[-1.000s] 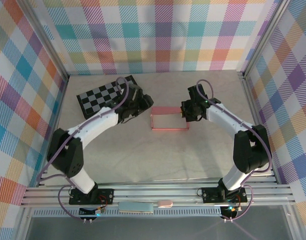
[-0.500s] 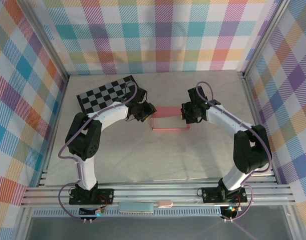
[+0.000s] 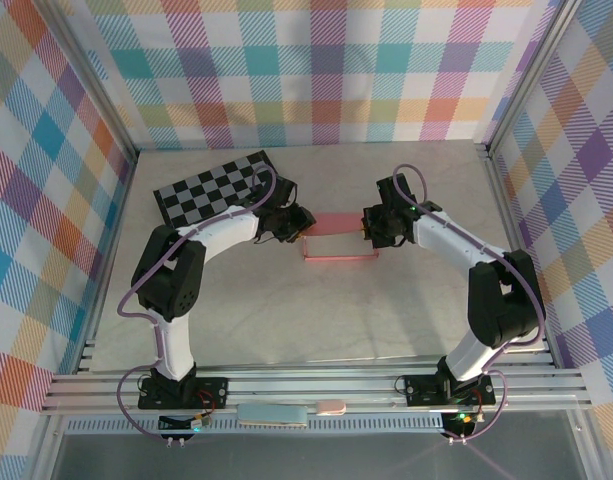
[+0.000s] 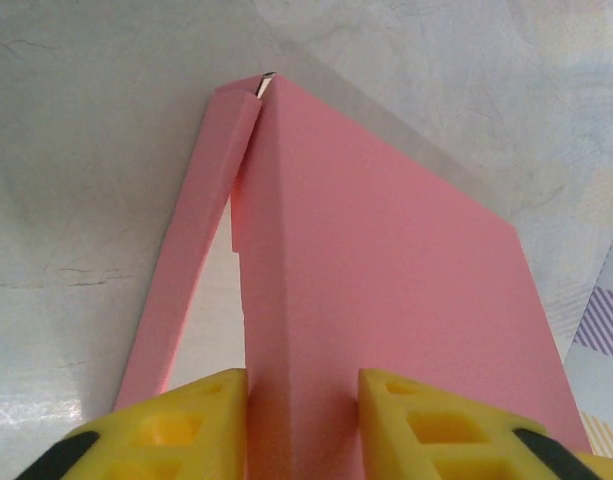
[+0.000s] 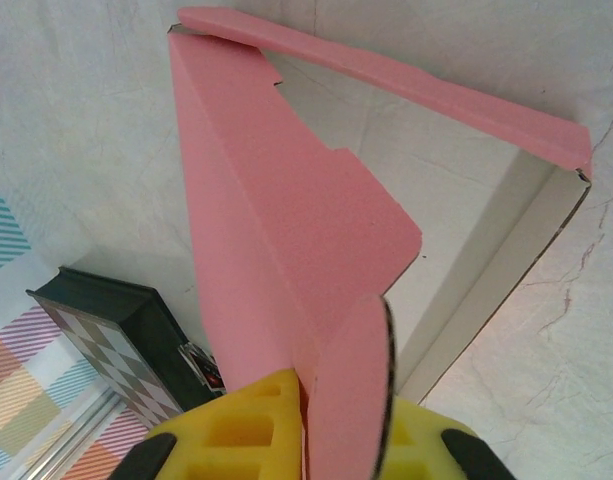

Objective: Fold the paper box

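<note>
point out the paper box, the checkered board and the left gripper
paper box (image 3: 338,246): top external view, near wall of the box.
checkered board (image 3: 206,190): top external view, middle of its checkered face.
left gripper (image 4: 304,400): left wrist view, between the yellow fingertips.

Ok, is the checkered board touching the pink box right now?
No. In the top view the checkered board lies off to the left of the paper box, with bare table between them.

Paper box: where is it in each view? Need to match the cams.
Top external: paper box at table centre, between the two grippers.
Left wrist: fills the middle and right, rising from between the yellow fingers.
Right wrist: centre, a flap clamped in the yellow fingers.
Shared landmark: checkered board, also at the right wrist view's lower left.
</note>
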Robot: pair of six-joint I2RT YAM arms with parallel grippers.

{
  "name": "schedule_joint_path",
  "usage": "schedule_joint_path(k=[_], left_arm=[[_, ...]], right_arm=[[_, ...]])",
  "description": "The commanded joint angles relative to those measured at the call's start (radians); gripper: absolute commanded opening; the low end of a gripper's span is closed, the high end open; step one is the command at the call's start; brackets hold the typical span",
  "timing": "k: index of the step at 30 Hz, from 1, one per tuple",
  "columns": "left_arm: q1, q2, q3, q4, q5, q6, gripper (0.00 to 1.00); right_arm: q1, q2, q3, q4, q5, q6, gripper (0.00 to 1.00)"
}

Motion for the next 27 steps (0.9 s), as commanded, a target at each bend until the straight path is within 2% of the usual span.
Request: schedule_joint_path(k=[1,4,6,9,14,17,22,27], left_arm=[[-0.017,-0.027,-0.013,0.023,0.026,-0.01,0.26],[-0.018,-0.025,-0.013,0.006,0.022,0.004,0.16],[-0.017,-0.024,-0.016,-0.002,0.021,0.016,0.15],[-0.017,-0.025,-0.027,-0.012,0.012,0.028,0.14],[-0.017,-0.024,-0.027,-0.055,0.005,0.056,0.14],[-0.017,-0.023,-0.017,-0.073,-0.002,0.076,0.15],[-0.016,-0.014,0.003,-0.105,-0.002,0.101,0.17],[-0.016,-0.011,0.018,-0.129,-0.007,0.122,0.2]], right_arm=[[0.004,-0.011,-0.029,-0.05,-0.019,0.002,0.08],[0.004,-0.016,-0.036,-0.055,-0.024,0.0,0.08],[0.004,-0.019,-0.037,-0.062,-0.026,-0.005,0.09],[0.003,-0.028,-0.034,-0.076,-0.026,-0.023,0.15],[-0.001,-0.06,0.064,-0.196,-0.027,-0.169,0.5],[-0.021,-0.099,0.139,-0.289,-0.03,-0.315,0.6],[-0.099,-0.172,0.188,-0.395,-0.112,-0.513,0.66],[-0.204,-0.154,0.229,-0.455,-0.15,-0.719,0.66]])
